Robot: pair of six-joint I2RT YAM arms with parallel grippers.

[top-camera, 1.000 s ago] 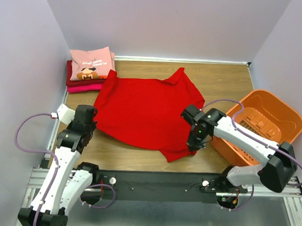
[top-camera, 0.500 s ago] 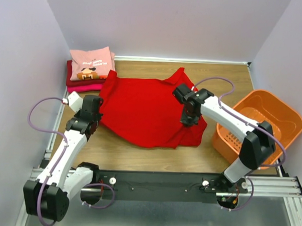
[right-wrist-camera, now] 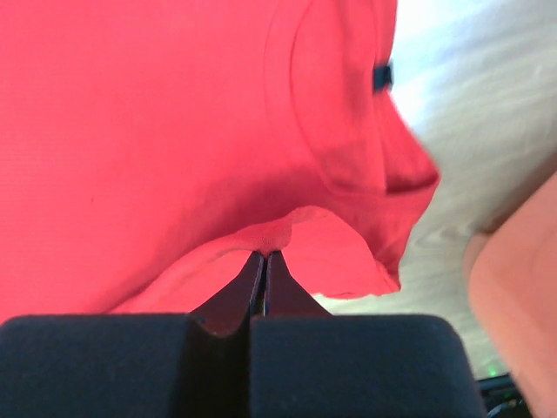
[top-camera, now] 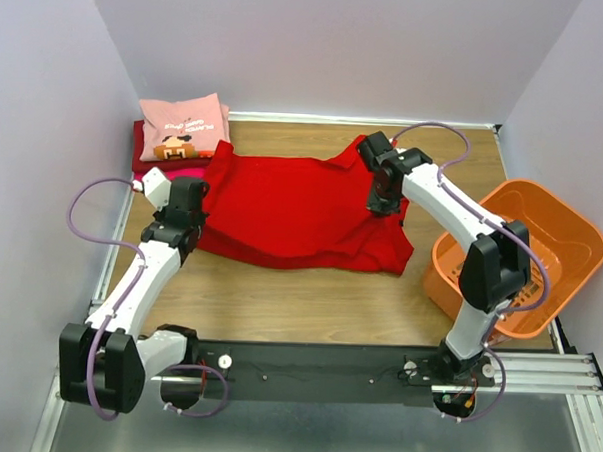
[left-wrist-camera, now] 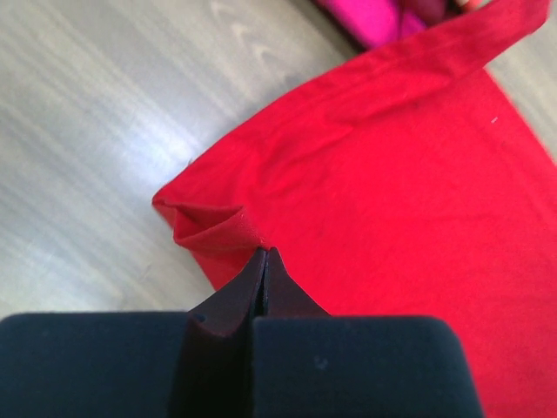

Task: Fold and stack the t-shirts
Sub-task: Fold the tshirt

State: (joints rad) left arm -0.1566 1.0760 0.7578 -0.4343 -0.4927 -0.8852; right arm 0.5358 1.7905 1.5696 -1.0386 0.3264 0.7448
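Across mid-bench point(top-camera: 308, 296), the red t-shirt point(top-camera: 302, 211) lies spread out and wrinkled. At its left edge the left hand point(top-camera: 189, 203) is pinched tight on the cloth, with a small fold bunched at the tips. Near the collar, the right hand point(top-camera: 383, 198) is likewise clamped on a ridge of fabric. Back-left corner: pink printed tee point(top-camera: 183, 124) tops the stack point(top-camera: 154, 168) of dark red and magenta tees. The orange basket point(top-camera: 582, 223) sits at right.

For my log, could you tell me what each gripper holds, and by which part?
Both hold the red t-shirt: left gripper pinches a corner, right gripper an edge fold.
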